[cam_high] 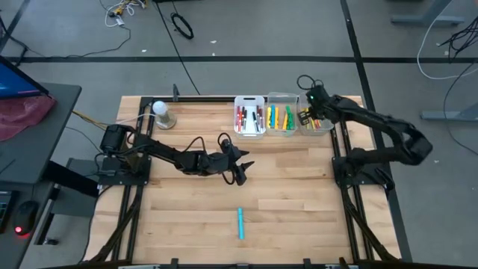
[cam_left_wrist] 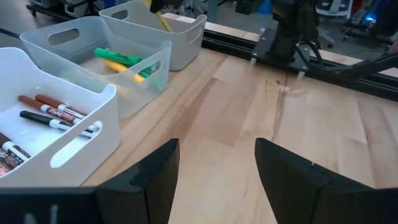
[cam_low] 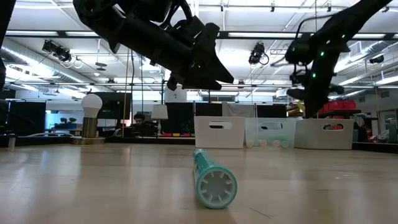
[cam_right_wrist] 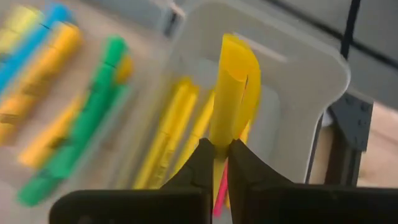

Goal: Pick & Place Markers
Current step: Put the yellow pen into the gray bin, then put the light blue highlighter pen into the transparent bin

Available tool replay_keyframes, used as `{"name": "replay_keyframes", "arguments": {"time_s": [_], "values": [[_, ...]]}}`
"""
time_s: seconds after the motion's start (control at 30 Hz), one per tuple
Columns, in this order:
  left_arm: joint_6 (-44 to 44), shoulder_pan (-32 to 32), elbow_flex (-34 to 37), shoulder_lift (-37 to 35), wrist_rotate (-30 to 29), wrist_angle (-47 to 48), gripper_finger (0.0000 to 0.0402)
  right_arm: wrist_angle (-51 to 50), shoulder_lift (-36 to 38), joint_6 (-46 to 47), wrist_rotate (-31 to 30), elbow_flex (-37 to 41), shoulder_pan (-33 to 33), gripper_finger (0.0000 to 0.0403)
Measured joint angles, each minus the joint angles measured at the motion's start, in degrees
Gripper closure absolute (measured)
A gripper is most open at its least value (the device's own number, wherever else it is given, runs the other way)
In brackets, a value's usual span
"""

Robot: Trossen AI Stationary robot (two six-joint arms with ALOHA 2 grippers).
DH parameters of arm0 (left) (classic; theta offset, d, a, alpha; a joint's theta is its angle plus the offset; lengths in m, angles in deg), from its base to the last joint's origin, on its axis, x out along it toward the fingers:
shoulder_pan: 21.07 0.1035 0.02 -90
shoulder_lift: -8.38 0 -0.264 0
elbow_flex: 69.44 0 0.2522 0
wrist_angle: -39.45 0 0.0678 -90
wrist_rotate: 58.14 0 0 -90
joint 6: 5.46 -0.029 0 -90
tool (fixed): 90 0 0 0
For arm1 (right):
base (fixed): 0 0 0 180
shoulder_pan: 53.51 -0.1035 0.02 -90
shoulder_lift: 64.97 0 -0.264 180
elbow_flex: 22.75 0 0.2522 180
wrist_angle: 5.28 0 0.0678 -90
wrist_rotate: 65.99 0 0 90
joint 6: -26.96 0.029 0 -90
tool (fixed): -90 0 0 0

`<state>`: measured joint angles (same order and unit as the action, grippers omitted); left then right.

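From above, three bins stand in a row at the far edge of the desk [cam_high: 194, 194]: a white bin [cam_high: 249, 116] with red and dark markers, a clear middle bin [cam_high: 281, 116] with yellow and green markers, and a third bin [cam_high: 316, 119] on the right. A lamp [cam_high: 162, 113] stands near the far left corner. One cyan marker [cam_high: 240, 223] lies alone on bare wood near the front, well apart from the bins. The left tool [cam_high: 237, 166] hangs over mid-desk, its arm stretched low from the left. The right arm bends back to the third bin, its right tool [cam_high: 306, 113] over it.

At desk level, the cyan marker [cam_low: 213, 179] lies end-on in front; both arms hang above, and the bins stand behind.

From the left wrist, the left tool's fingers [cam_left_wrist: 155, 177] stand wide with nothing between them; bare wood lies ahead and the bins to one side.

From the right wrist, the right tool [cam_right_wrist: 217, 163] is shut just short of a yellow marker [cam_right_wrist: 233, 81], upright in the third bin, where more yellow markers lie.
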<state>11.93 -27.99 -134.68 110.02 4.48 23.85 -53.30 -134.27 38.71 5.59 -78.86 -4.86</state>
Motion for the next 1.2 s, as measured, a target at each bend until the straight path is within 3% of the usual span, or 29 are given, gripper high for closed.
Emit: {"name": "replay_keyframes", "arguments": {"time_s": [0.23, 0.6, 0.8, 1.0, 1.2], "values": [[0.0, 0.0, 0.0, 0.0, 0.0, 0.0, 0.0186, 1.5, -7.8, 0.3, 0.5, -0.1, 2.6, 0.0381], [0.5, -0.1, 0.0, 0.0, 0.0, -0.5, 0.0186, 2.9, -12.9, 2.3, -0.1, -0.1, 2.7, 0.0373], [2.7, -0.1, 0.0, 0.0, 0.0, -0.4, 0.0186, 4.1, -13.3, 2.2, -1.2, -0.1, 2.7, 0.0335], [3.2, -1.2, 0.0, 0.0, 1.8, -0.5, 0.0186, 6.7, -9.7, -2.3, -4.1, -0.1, 2.7, 0.0268], [3.0, -4.6, -0.2, 0.0, 0.7, -0.2, 0.0189, 6.0, 0.9, -6.8, -3.5, -0.1, 0.3, 0.0224]]}}
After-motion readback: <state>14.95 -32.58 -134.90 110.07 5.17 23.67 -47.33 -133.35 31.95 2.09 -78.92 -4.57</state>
